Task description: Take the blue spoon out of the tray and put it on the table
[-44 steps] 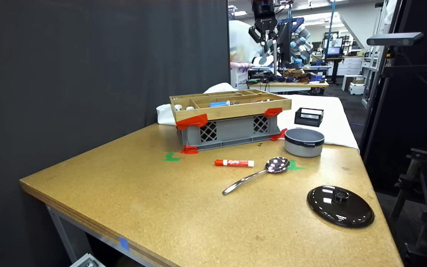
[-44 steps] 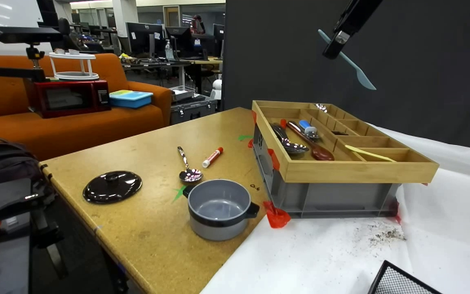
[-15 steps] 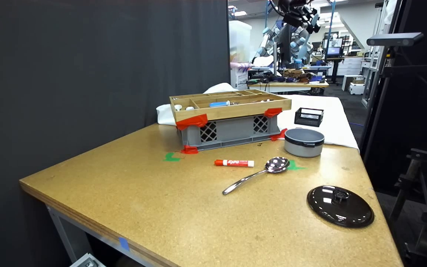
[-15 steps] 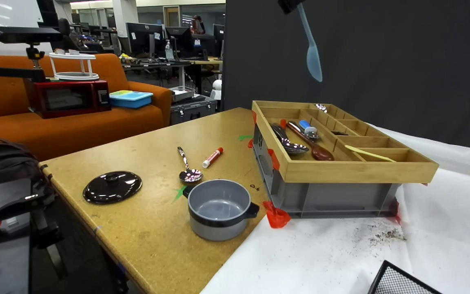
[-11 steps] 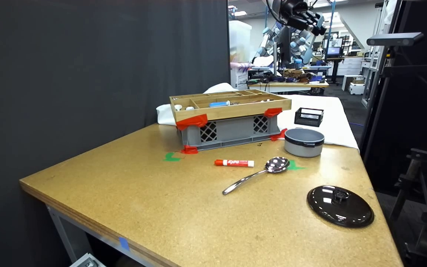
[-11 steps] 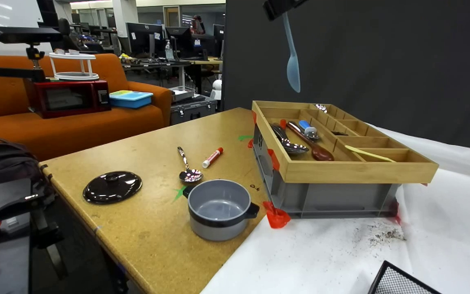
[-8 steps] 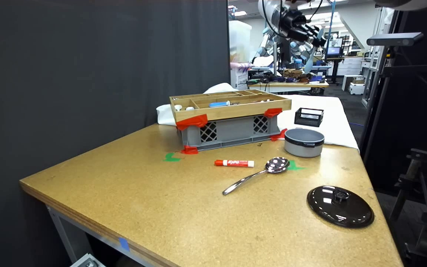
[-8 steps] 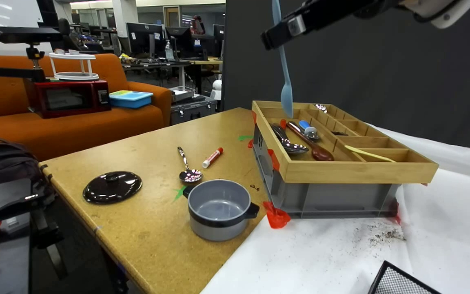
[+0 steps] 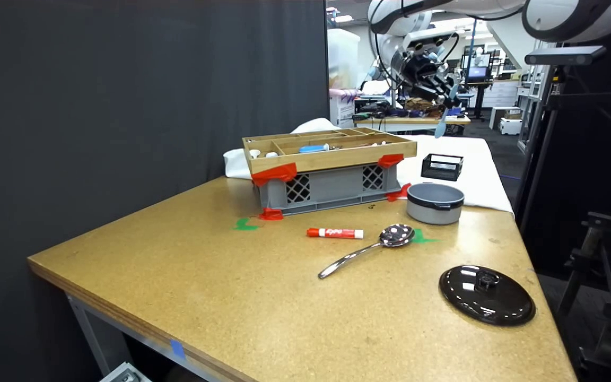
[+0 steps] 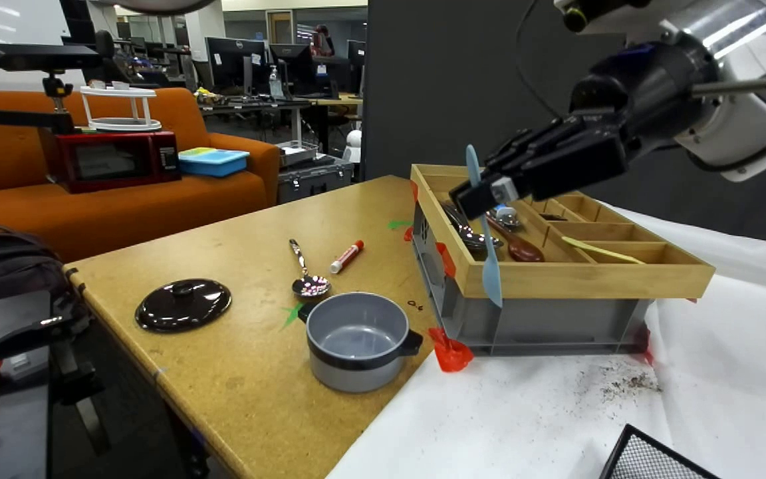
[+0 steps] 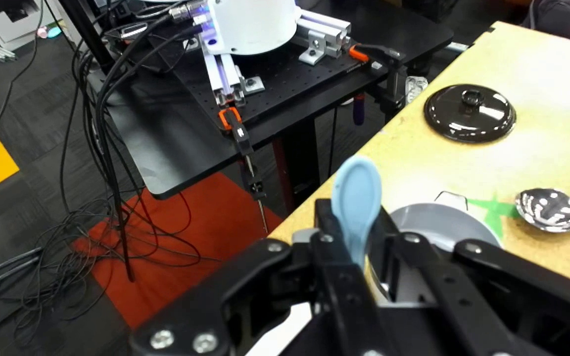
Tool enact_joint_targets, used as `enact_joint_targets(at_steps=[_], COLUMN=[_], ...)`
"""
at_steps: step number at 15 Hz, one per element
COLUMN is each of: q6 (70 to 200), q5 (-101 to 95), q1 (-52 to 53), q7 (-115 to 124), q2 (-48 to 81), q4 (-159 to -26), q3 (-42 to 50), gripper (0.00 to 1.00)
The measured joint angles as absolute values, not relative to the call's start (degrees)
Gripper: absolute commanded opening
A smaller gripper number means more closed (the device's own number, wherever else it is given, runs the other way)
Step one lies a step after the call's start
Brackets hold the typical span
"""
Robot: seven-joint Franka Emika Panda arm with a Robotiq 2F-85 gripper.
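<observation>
The long light-blue spoon (image 10: 491,273) is pinched in the black gripper (image 10: 479,191), wide end just dangling below the jaws. Rectangular grey tray (image 10: 569,322), tan wooden top, sits behind them in an exterior view, light-brown wooden table (image 10: 243,356) lower down.

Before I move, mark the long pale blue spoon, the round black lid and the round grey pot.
Long pale blue spoon (image 10: 491,278): in an exterior view, on its bowl.
Round black lid (image 11: 465,118): in the wrist view, on its top.
Round grey pot (image 10: 355,379): in an exterior view, on its wall.
</observation>
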State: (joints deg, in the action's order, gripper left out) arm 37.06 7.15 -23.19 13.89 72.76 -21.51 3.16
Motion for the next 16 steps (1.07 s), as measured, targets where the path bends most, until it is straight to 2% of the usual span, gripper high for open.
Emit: enact_joint_targets(at_steps=[2,4,5,6,9,15,16], q6=[40.05,42.87,44.07,45.14,46.99,47.13,46.96], q5=[6.70,6.20,5.96,5.81,5.60,5.59,5.59], q1=[-23.46,-23.65,-23.72,-23.80,-24.29,-25.15,-25.17], q7=[13.89,13.89,13.89,13.89,14.00,14.15,14.32], q2=[74.49,76.17,76.96,77.68,79.06,77.88,77.18], q4=[-21.50,-21.50,-21.47,-21.48,-21.45,-21.02,-21.01], q3=[3.41,3.49,3.56,3.67,3.75,3.75,3.75], gripper=[0.05,0.14,0.32,0.44,0.57,1.00,0.99])
